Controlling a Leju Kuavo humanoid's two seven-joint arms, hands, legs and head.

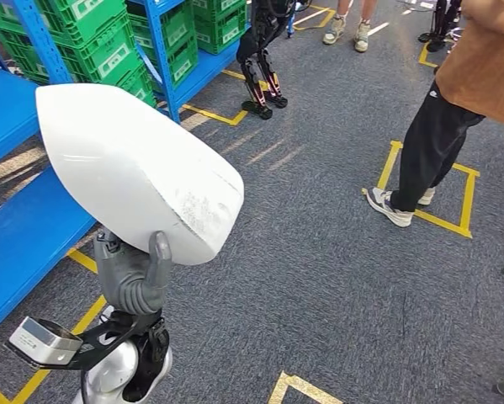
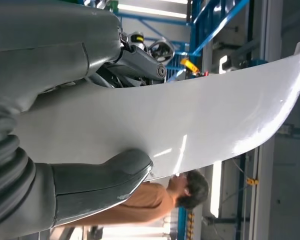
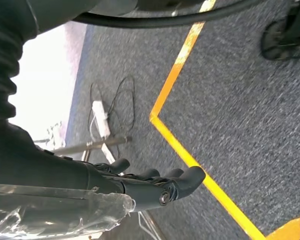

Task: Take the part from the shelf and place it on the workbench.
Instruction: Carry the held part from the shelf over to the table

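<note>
Above floor, left hand [image 1: 135, 278] pinches white part [image 1: 135, 168] at lower edge: stiff, glossy, slippery, top-heavy; right hand [image 3: 148, 182] slack, holds nothing.

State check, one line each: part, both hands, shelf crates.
White part: off the shelf, held up over the carpet.
Left hand: grips the white part from beneath.
Right hand: holds nothing, fingers extended.
Green crates: stacked on the blue shelf.

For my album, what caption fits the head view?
Robot's left hand carries a white part past blue shelves.
</note>
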